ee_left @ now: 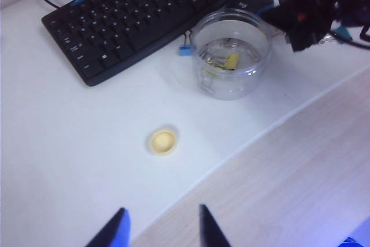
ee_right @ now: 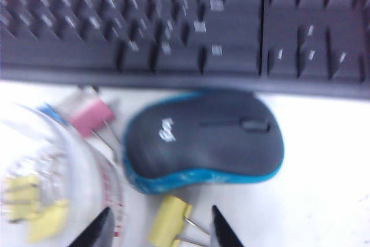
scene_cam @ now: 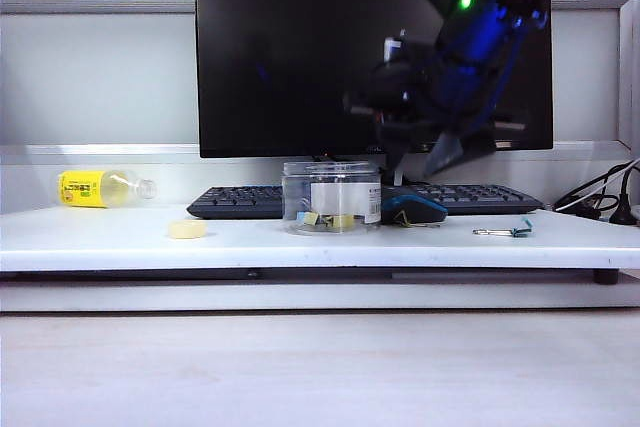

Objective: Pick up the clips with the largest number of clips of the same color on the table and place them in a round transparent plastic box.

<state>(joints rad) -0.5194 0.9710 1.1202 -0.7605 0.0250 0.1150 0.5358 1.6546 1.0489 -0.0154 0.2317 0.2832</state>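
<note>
Spanning the white table [scene_cam: 100, 242], keyboard [scene_cam: 240, 202] and monitor [scene_cam: 300, 47] back the jar [scene_cam: 331, 197]; left gripper [ee_left: 161, 224] and right gripper [ee_right: 159, 227] hover, jaws spread, empty.

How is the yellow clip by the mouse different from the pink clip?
The yellow clip is pale yellow and lies between the right end effector fingertips, on the near side of the mouse. The pink clip is pink and sits between the keyboard and the clear box. Both are small binder clips with wire handles, outside the box.
</note>
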